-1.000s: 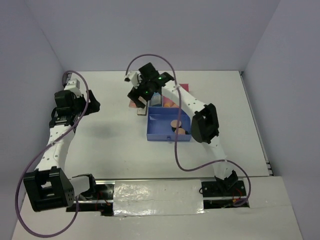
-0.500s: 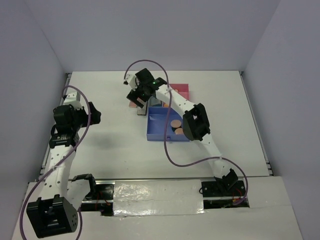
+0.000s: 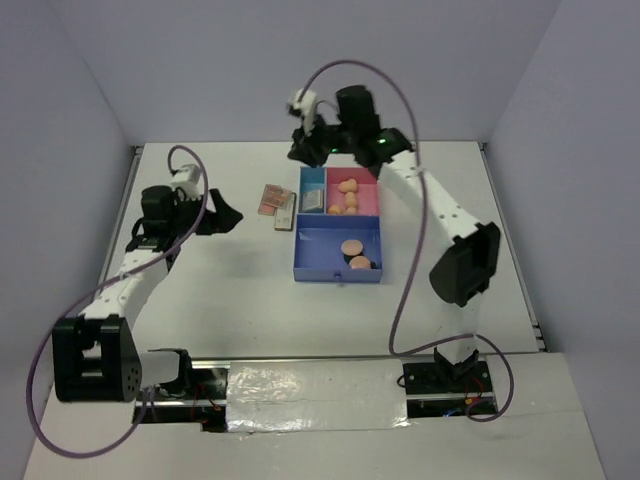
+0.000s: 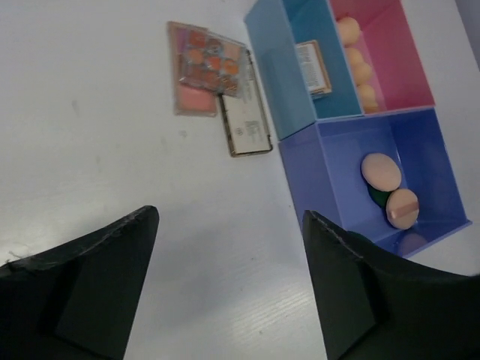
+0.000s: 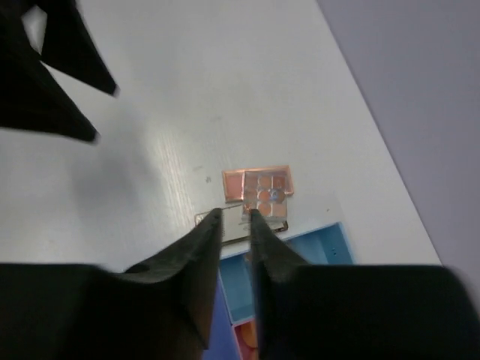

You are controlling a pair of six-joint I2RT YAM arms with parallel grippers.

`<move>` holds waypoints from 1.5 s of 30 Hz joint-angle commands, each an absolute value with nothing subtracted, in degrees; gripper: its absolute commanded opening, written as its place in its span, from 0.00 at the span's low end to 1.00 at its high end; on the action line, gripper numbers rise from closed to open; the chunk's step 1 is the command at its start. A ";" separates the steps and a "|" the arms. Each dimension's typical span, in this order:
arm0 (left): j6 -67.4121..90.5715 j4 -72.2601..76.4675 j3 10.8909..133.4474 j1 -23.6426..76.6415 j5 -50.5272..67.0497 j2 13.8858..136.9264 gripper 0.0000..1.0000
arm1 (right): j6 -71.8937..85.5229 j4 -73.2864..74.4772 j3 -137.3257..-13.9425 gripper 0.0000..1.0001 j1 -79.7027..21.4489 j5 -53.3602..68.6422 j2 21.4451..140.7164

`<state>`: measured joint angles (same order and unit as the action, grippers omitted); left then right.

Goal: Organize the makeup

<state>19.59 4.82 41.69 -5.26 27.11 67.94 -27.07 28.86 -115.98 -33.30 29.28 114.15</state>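
Against a second ago: right gripper (image 5: 234, 214) is raised off the tray's (image 4: 279, 90) far-left corner and carried over the table's (image 4: 90, 150) far edge. Its fingers are drawn almost together, nothing between them. Left gripper (image 4: 230, 213) is brought in from the left edge, jaws spread, empty. Pan palette (image 4: 206, 66) and cream-lidded palette (image 4: 246, 124) are found loose, overlapping, just beside the tray's left wall. Bare table is noted left and near of them.

The white table (image 3: 220, 290) carries a blue-and-pink tray (image 3: 338, 273), with loose palettes (image 3: 272, 198) just beside it
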 commanded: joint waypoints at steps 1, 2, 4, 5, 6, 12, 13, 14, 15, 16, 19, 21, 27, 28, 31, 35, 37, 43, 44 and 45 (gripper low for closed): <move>17.76 7.92 49.56 1.13 25.41 74.50 0.91 | -21.63 28.81 -112.95 0.36 -26.30 42.93 107.15; 16.54 7.39 51.05 3.58 24.53 76.36 0.99 | -20.84 30.05 -112.42 0.71 -22.89 45.24 106.70; 15.47 6.51 55.18 5.61 21.63 81.54 0.99 | -20.30 34.69 -110.32 0.99 -19.62 49.29 105.39; 14.69 5.72 58.15 7.37 20.23 83.13 0.99 | -20.65 35.50 -108.56 1.00 -16.47 52.09 104.51; 14.42 5.28 59.49 8.17 17.78 86.62 0.99 | -21.35 35.33 -106.54 1.00 -14.96 53.16 103.28; 11.34 -2.09 74.69 13.27 11.53 103.06 0.99 | -19.26 27.09 -83.53 1.00 -6.25 56.33 89.75; 10.47 -2.89 76.45 13.71 10.73 104.92 0.99 | -18.55 26.20 -82.10 0.99 -5.28 56.77 87.39; 10.20 -4.29 79.42 13.88 9.94 106.59 0.99 | -17.94 25.50 -80.70 0.99 -4.66 57.65 86.49; 10.11 -4.92 80.76 14.06 8.80 109.48 0.98 | -17.49 24.27 -78.42 0.99 -3.35 57.92 85.61; 9.85 -6.05 83.56 14.15 8.62 110.99 0.97 | -16.71 23.91 -77.53 0.99 -2.82 58.18 84.13; 9.32 -7.90 87.88 14.85 6.33 115.82 0.95 | -15.65 22.15 -74.89 0.98 -1.41 58.80 82.36; 8.79 -8.17 90.34 15.81 4.32 116.98 0.94 | -15.21 21.89 -74.01 0.98 -0.79 58.97 82.09; 8.70 -10.81 96.05 17.49 0.26 122.25 0.92 | -13.89 21.27 -74.09 0.98 -0.44 60.03 82.62; 8.88 -10.90 96.41 17.49 0.18 123.21 0.92 | -13.89 21.27 -74.09 0.98 -0.44 60.03 82.70; 8.79 -11.51 97.56 17.75 0.26 124.71 0.92 | -13.54 20.83 -73.74 0.98 -0.44 60.03 82.53; 8.09 -12.22 98.87 18.10 0.18 125.94 0.93 | -13.10 20.13 -72.77 0.98 -0.35 60.12 82.09; 8.09 -12.57 99.23 18.19 -1.57 126.65 0.93 | -13.01 19.95 -72.34 0.98 1.21 60.12 82.00; 7.56 -13.18 100.81 18.46 -3.86 128.41 0.94 | -12.74 19.60 -71.98 0.98 1.41 60.29 81.83; 7.56 -13.10 100.81 18.46 -3.95 128.67 0.94 | -12.66 19.60 -71.90 0.98 1.41 60.29 81.74; 7.47 -13.10 100.90 18.46 -3.96 128.76 0.94 | -12.66 19.51 -71.72 0.98 1.41 60.29 81.74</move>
